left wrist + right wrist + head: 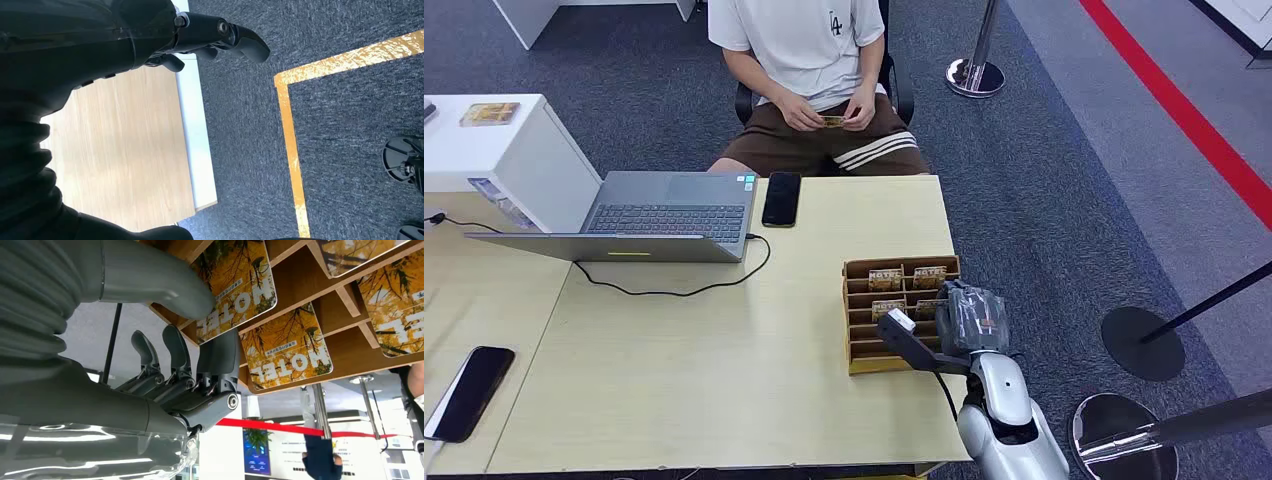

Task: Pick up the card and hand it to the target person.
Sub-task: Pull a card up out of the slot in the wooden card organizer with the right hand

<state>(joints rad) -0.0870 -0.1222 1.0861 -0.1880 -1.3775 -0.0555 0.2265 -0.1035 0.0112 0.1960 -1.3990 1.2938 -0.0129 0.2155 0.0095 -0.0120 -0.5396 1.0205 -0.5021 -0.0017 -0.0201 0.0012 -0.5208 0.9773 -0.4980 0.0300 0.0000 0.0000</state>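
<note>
The wooden card holder [860, 322] stands near the table's right edge with several yellow HOTEL cards in its slots. My right hand [965, 318] reaches over it from the right. Up close, its thumb [155, 285] lies across the face of one HOTEL card [240, 285] and a finger [220, 357] sits at that card's edge. The card is still in its slot, and I cannot make out a firm grip. A second card [287, 352] sits in the slot beside it. My left hand [210, 35] hangs by a table corner, holding nothing. The seated person [809, 60] across the table holds a small card [832, 121].
An open laptop [664, 210] with a black cable and a black phone [781, 198] lie at the far side of the table [724, 380]. Another phone [469, 392] lies at the near left. Stanchion bases [1142, 343] stand on the carpet to the right.
</note>
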